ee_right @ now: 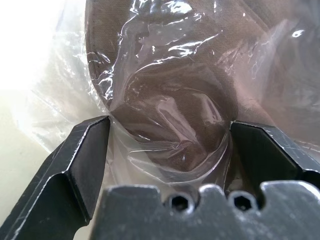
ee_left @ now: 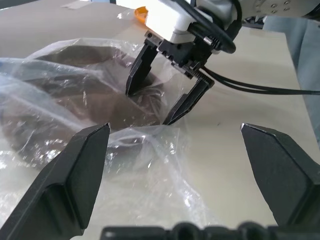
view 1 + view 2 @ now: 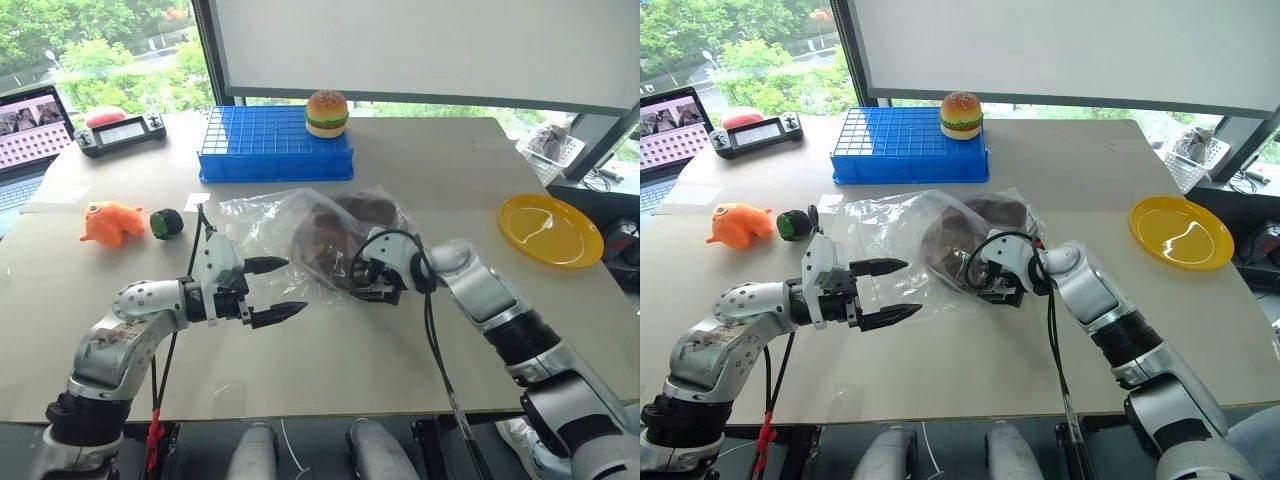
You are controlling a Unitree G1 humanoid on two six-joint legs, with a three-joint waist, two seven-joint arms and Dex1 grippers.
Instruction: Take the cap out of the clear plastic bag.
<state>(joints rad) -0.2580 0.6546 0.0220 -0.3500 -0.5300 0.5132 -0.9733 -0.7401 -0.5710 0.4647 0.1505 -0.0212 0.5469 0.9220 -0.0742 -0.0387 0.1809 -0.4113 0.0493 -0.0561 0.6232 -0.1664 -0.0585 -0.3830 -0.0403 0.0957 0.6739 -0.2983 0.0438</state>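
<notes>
The clear plastic bag [image 3: 262,215] lies crumpled in the middle of the table with the dark brown cap [image 3: 322,238] inside it. My right gripper [image 3: 366,281] is open at the near right side of the bag. In the right wrist view its fingers [image 1: 85,150] stand on either side of a bulge of the cap [image 1: 175,100], which is still under the plastic. My left gripper [image 3: 296,286] is open and hovers just above the near left part of the bag, pointing toward the right gripper [image 2: 148,107]. Nothing is between its fingers.
A blue crate [image 3: 272,142] with a toy burger [image 3: 327,112] stands at the back. A yellow plate [image 3: 550,228] lies at the right. An orange soft toy [image 3: 112,222] and a green-and-black ball [image 3: 166,223] lie at the left. Behind them are a controller [image 3: 122,131] and a laptop [image 3: 30,135].
</notes>
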